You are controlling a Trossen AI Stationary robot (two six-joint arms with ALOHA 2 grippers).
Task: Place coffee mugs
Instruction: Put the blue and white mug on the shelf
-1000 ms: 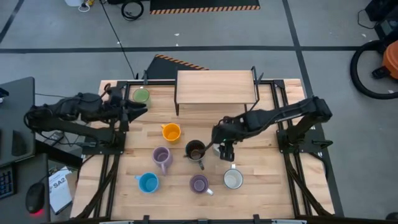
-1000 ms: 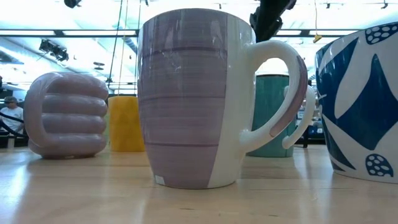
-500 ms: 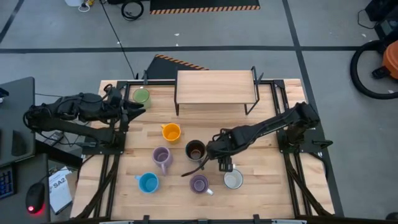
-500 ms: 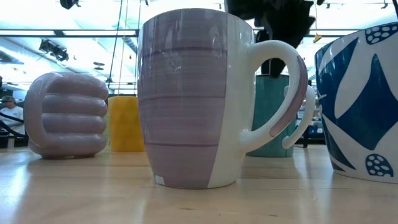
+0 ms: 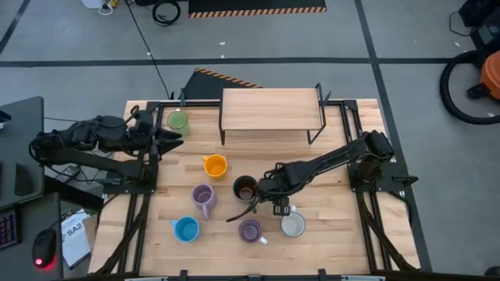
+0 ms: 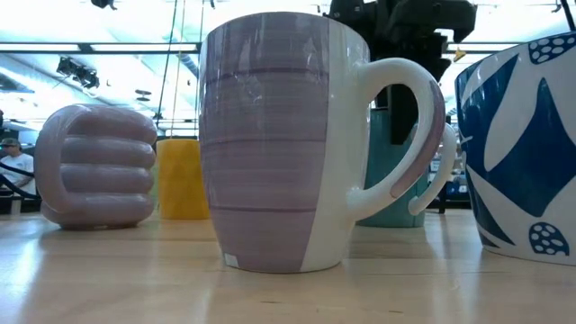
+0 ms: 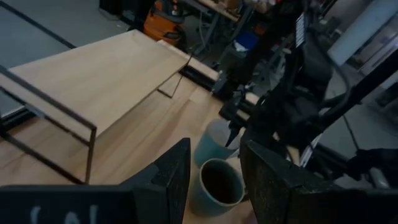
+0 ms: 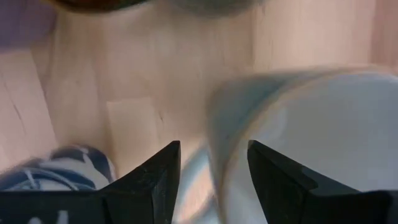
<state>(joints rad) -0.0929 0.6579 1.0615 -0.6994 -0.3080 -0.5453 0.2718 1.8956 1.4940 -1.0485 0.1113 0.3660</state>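
Note:
My right gripper (image 5: 278,201) is open and hovers over the teal mug (image 5: 293,225) with a pale inside. In the right wrist view (image 8: 211,180) its fingers stand on either side of the mug's rim (image 8: 217,143), blurred. The dark mug (image 5: 244,187) stands just left of it. The orange mug (image 5: 215,165), two lilac mugs (image 5: 203,197) (image 5: 250,231) and the blue mug (image 5: 186,229) stand on their bases on the table. My left gripper (image 5: 178,136) is open and empty beside the green mug (image 5: 178,121) at the far left.
A wooden riser shelf (image 5: 272,109) on black legs stands at the table's far middle. In the low view the nearer lilac mug (image 6: 279,144) and the blue-patterned white mug (image 6: 522,153) fill the front, with my right gripper (image 6: 405,36) above them.
My right gripper has moved toward the table's near edge and down, to the rim of the teal mug beside the dark mug. The mugs have stayed where they were.

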